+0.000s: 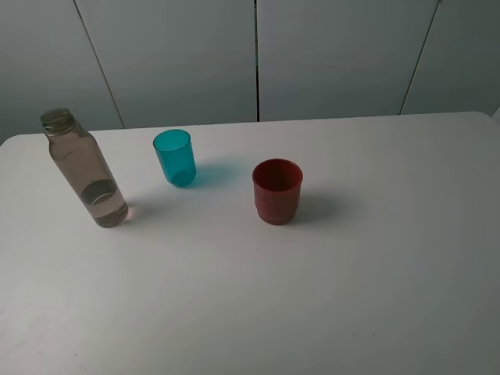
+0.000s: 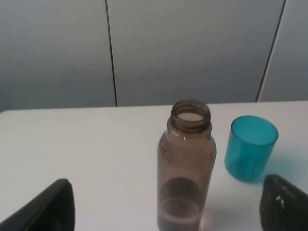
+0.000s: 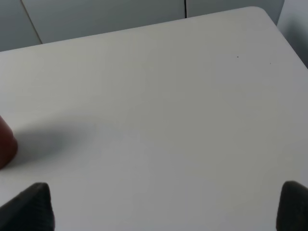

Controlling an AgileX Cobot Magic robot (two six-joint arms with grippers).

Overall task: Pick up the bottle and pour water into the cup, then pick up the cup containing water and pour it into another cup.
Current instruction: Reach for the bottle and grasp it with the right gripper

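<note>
Left pincer [image 2: 166, 209]: mine, spread wide and pinching nothing. Its dark fingers [image 2: 48, 209] are still well short of the bottle.
Bottle [image 2: 185, 168]: upright on the table [image 1: 351, 273], near the cup [image 1: 174, 157] on the side away from the red cup, and a little nearer to me than the cup.
Risk, tipping: it is tall and slim, so I judge that one finger landing before the other would rock it over.
Risk, spill: the neck is open with no cap, so any knock or early tilt would send water onto the table.
Risk, slip: the wall looks smooth, and a light pinch might let it slide as I lift.
Risk, cup: it stands close by, so my outer finger could clip it as I close.
Bottle look: smoky grey-brown, see-through, threaded neck, water standing low inside.
Cup look: teal, translucent, upright; I cannot tell whether it holds anything.
Red cup [image 1: 276, 191]: upright, apart from the cup on the side away from the bottle.
Right pincer [image 3: 163, 207]: spread over bare table, holding nothing, with a red blur at the edge of its view.
</note>
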